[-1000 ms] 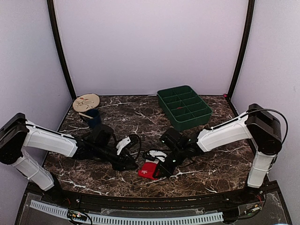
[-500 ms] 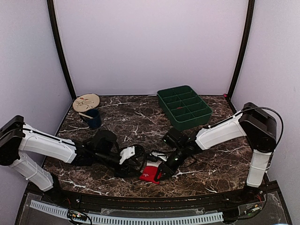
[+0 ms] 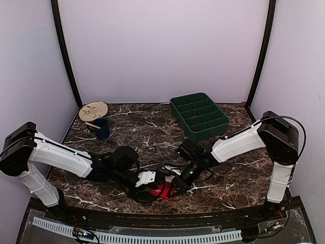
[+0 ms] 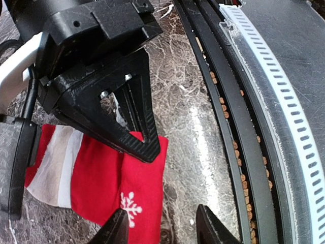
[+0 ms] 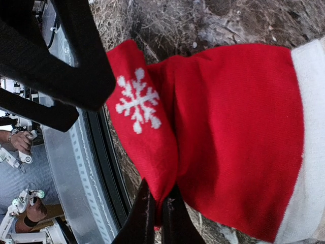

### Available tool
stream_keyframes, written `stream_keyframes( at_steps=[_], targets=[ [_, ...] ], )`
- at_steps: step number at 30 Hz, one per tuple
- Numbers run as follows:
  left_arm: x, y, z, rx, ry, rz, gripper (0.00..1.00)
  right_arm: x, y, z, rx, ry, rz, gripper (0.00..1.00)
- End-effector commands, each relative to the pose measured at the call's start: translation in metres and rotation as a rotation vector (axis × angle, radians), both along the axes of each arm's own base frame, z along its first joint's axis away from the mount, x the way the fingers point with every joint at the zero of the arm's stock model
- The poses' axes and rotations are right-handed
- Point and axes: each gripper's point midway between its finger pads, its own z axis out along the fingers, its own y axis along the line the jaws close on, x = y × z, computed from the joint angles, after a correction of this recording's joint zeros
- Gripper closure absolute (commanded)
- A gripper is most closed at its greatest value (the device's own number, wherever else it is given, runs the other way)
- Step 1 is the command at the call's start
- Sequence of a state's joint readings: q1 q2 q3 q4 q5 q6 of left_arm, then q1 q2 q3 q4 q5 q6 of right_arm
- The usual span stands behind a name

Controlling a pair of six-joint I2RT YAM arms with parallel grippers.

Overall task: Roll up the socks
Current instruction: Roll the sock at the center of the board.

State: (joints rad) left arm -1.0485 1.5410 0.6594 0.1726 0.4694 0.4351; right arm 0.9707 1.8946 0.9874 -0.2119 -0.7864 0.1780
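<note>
The red socks (image 3: 164, 192) lie in a folded bundle near the table's front edge. A white snowflake (image 5: 138, 104) marks the top fold, and a white-and-pink cuff (image 4: 53, 162) shows at one end. My right gripper (image 5: 158, 216) is shut on a pinched fold of the red fabric, low over the table (image 3: 176, 186). My left gripper (image 4: 162, 231) stands open just beside it (image 3: 157, 185). One of its fingers (image 4: 116, 230) hangs over the snowflake edge and the other is over bare marble. I cannot tell the two socks apart.
A green compartment tray (image 3: 199, 116) stands at the back right. A blue cup (image 3: 101, 127) and a round wooden disc (image 3: 93, 110) sit at the back left. The black rail and white slotted strip (image 4: 284, 101) of the table's front edge run close to the socks.
My left arm has swung right and brought its gripper up against the socks. The bundle has shifted slightly right. The right gripper has kept its hold.
</note>
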Motion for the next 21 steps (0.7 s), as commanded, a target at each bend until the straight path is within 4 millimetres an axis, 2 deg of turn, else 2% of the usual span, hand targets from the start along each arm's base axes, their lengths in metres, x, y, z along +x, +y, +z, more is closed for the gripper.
stream_keyframes(
  at_steps=[1, 9, 21],
  targets=[
    [0.007, -0.005, -0.003, 0.035, -0.058, -0.018, 0.52, 0.003, 0.004, 0.005, 0.018, 0.014, 0.002, 1.0],
    [0.018, -0.007, -0.021, 0.117, -0.124, -0.006, 0.56, 0.002, 0.004, 0.005, 0.022, 0.023, 0.015, 1.0],
    [0.023, -0.011, -0.029, 0.164, -0.148, -0.035, 0.78, 0.005, 0.003, 0.005, 0.012, 0.021, 0.018, 1.0]
  ],
)
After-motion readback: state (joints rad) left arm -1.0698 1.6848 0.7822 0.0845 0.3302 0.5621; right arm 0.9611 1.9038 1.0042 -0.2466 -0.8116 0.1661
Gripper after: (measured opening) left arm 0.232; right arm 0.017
